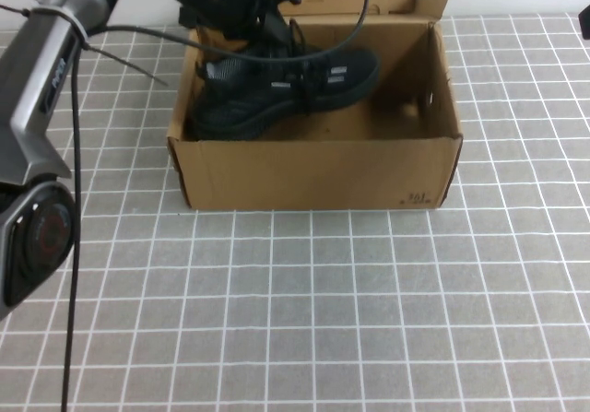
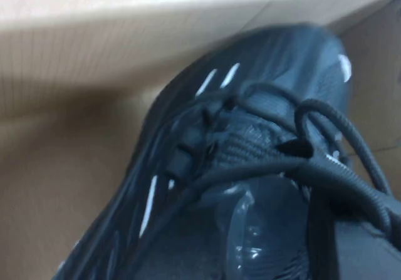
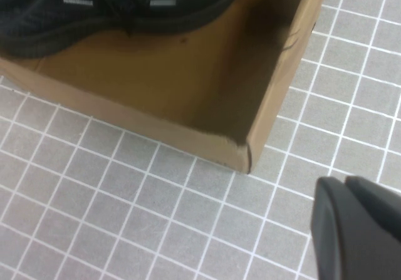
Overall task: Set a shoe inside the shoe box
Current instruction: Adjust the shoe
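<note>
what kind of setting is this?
Likely a lab test bench: a grey tiled tabletop against a plain wall, holding only a shoe box with a shoe, worked by a cabled robot arm.

shoe [image 1: 277,94]: 1 | shoe box [image 1: 313,172]: 1 | arms: 2

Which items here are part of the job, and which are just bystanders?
Job:
- shoe, being lifted from the box
- shoe box, open
- left gripper, shut, at the shoe over the box

Bystanders:
- right gripper, shut, over the tiles off the box's corner
- tiled table
- cables
</note>
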Available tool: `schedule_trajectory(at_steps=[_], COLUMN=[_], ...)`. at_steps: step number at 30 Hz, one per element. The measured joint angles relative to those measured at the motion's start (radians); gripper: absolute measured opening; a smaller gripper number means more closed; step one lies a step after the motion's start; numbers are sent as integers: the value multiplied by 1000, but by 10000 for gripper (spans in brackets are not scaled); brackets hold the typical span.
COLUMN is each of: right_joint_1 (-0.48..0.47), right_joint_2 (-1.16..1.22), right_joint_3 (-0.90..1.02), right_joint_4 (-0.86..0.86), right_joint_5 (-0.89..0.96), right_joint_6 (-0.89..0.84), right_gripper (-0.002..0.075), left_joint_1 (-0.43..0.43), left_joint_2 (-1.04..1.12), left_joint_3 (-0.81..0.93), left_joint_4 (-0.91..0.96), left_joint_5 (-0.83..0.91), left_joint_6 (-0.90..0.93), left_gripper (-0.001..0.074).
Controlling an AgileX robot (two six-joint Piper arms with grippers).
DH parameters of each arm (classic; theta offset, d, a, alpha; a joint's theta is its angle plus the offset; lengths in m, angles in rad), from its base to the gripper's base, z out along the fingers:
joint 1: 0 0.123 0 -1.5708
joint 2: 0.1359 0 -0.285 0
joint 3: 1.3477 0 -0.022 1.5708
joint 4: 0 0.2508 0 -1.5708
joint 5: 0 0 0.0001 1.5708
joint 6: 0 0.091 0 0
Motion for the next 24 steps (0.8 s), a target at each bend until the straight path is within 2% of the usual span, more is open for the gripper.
schedule_trajectory(at_steps=[8, 24], right_joint_1=[0, 0], right_joint_2=[0, 0], right_joint_3=[0, 0], right_joint_4=[5, 7], right_joint_5=[-3, -28], right_joint_6=[0, -2], right_gripper=[-16, -16], left_joint_1=[-2, -19], left_joint_2=[-6, -6], left_joint_3=[-90, -90], left_joint_4=[3, -77], left_joint_5=[41, 50], left_joint_6=[48, 384], left_gripper=[2, 2])
